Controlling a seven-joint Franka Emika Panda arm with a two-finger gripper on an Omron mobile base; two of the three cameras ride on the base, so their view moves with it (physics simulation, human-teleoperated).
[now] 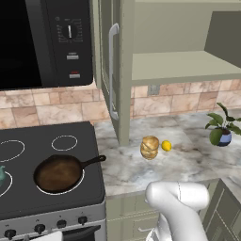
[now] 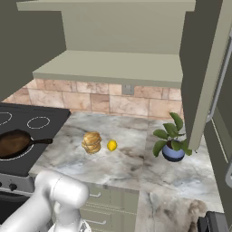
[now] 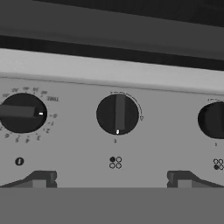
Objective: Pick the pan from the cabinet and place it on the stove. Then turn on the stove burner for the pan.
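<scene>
The dark pan (image 1: pixel 59 173) (image 2: pixel 13 142) sits on the black stove (image 1: pixel 52 134), over a large white ring burner (image 1: pixel 59 192), with its handle pointing right. The sage-green cabinet (image 1: pixel 181 66) above the counter stands open, and its shelf is bare. My gripper (image 3: pixel 111 181) is open, close in front of the stove's silver front strip (image 3: pixel 109 72). Its two fingertips (image 3: pixel 41 179) stand wide apart below a round black knob (image 3: pixel 117 114) whose bar is upright. To that knob's left, another knob (image 3: pixel 22 113) has its bar lying sideways. A third knob (image 3: pixel 214 119) is at the right edge.
A black microwave (image 1: pixel 42 37) hangs above the stove. The teal kettle (image 1: pixel 1 174) peeks in at the stove's left edge. A brown lumpy item (image 1: pixel 149 147), a lemon (image 1: pixel 166 145) and a potted plant (image 1: pixel 221 129) stand on the marble counter (image 1: pixel 188 160).
</scene>
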